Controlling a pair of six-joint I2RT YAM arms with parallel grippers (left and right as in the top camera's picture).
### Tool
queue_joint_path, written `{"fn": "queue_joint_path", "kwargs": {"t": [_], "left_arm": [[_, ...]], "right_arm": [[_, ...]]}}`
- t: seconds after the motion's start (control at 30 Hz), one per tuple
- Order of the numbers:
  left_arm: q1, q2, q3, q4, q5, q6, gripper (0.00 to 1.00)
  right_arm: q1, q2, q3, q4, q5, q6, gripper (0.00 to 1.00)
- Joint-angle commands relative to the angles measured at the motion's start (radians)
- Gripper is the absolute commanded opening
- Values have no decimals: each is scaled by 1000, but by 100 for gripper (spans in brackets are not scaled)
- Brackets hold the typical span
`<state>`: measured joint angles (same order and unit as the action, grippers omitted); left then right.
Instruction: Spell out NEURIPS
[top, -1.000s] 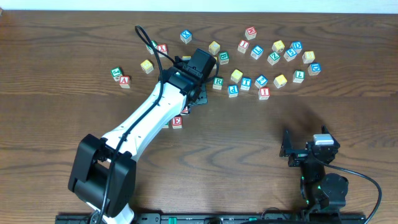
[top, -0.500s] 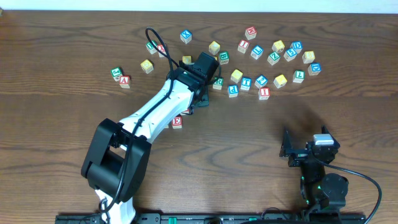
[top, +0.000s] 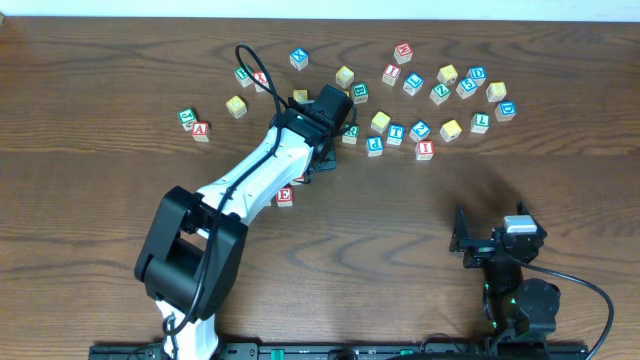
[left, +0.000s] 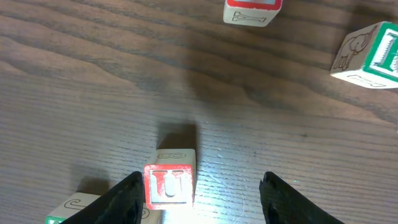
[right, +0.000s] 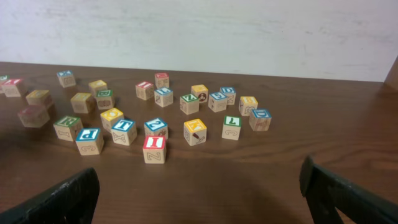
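Note:
A red U cube (left: 169, 185) stands on the table between my left gripper's (left: 200, 198) open jaws, close against the left finger (left: 127, 196), with a wide gap to the right one. From above, this gripper (top: 312, 165) hangs just above the red E cube (top: 285, 196). The green R cube (top: 350, 132), blue P cube (top: 375, 146) and red I cube (top: 424, 149) lie in the scatter to its right. My right gripper (right: 199, 186) is open and empty, held up near the front right (top: 490, 245). The arm hides whatever lies beside E.
Several other letter cubes spread across the back of the table (top: 445, 85), and two sit at the far left (top: 193, 122). A red-topped cube (left: 252, 9) and a green-faced cube (left: 373, 56) lie ahead of the left gripper. Another cube (left: 68, 210) sits by its left finger.
The left arm's elbow and lower links have swung right while its gripper stayed over the same spot. No cube has moved. The right arm is still.

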<state>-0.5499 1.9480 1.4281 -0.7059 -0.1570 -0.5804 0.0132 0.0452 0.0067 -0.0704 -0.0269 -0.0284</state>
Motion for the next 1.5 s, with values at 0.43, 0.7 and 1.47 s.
{"fn": "queue_joint_path", "kwargs": {"t": [0.43, 0.7, 1.47], "left_arm": [[4, 15, -11, -7, -54, -21, 59], [4, 26, -15, 2, -55, -25, 59], [5, 72, -17, -3, -100, -76, 59]], "right_arm": [[-6, -3, -1, -5, -2, 17, 99], [-6, -3, -1, -5, -2, 17, 99], [-6, -3, -1, -5, -2, 17, 99]]}}
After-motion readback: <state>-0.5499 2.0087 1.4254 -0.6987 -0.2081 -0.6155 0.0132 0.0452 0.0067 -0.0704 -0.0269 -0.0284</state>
